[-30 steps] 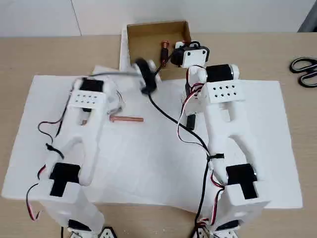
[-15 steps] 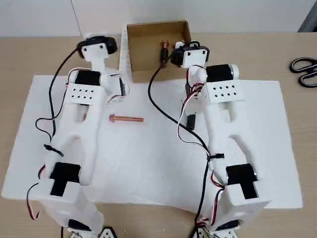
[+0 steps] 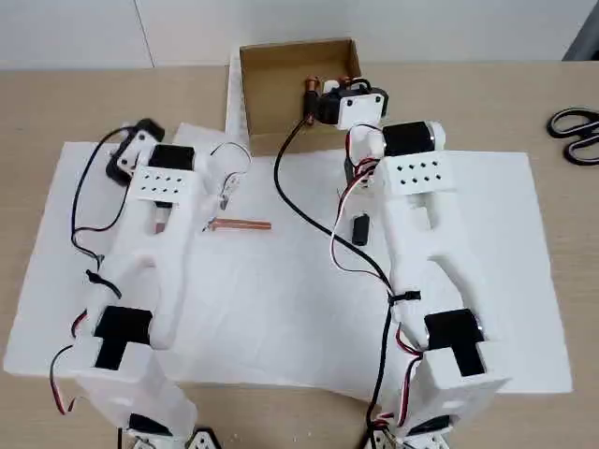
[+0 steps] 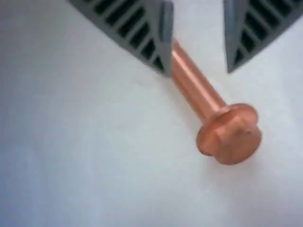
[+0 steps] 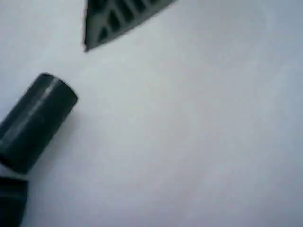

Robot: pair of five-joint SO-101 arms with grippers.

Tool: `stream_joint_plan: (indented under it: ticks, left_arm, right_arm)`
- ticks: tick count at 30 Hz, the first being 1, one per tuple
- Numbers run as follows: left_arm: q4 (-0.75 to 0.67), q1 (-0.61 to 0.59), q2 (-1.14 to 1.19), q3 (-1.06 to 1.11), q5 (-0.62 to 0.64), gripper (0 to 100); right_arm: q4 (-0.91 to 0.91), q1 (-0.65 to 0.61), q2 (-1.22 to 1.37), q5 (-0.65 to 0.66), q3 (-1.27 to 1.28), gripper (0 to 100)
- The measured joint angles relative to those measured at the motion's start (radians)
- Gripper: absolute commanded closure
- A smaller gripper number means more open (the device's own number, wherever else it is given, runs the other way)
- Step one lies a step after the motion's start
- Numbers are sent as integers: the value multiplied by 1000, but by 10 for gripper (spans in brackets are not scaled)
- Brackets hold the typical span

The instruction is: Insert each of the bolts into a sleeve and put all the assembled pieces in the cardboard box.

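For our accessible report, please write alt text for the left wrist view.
A copper bolt lies on a white sheet, its flanged head nearest the camera. The open grey claw hangs over its shank.

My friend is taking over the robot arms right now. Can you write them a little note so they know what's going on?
Left tool: open and low over the copper bolt, one finger on each side of its shaft. The bolt lies on the white sheet, not gripped yet.
Right tool: close above the black sleeve, which lies on the sheet. Open or shut can't be told.
Done: two bolt-and-sleeve pieces lie in the cardboard box.
Left to do: grip the bolt, pick up the sleeve, push them together, drop the piece in the box.
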Motion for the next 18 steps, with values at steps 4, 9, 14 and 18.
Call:
stream_joint_plan:
  ticks: [4,9,14,18]
  left_arm:
    - [-52,0,0,31,48,931]
    - [-132,38,0,109,57,931]
    - [-219,68,0,164,77,931]
    - [-273,64,0,204,84,931]
  right_arm:
    - [0,-3,0,0,0,837]
    - [0,-3,0,0,0,837]
    - [0,-2,0,0,0,837]
    - [0,-3,0,0,0,837]
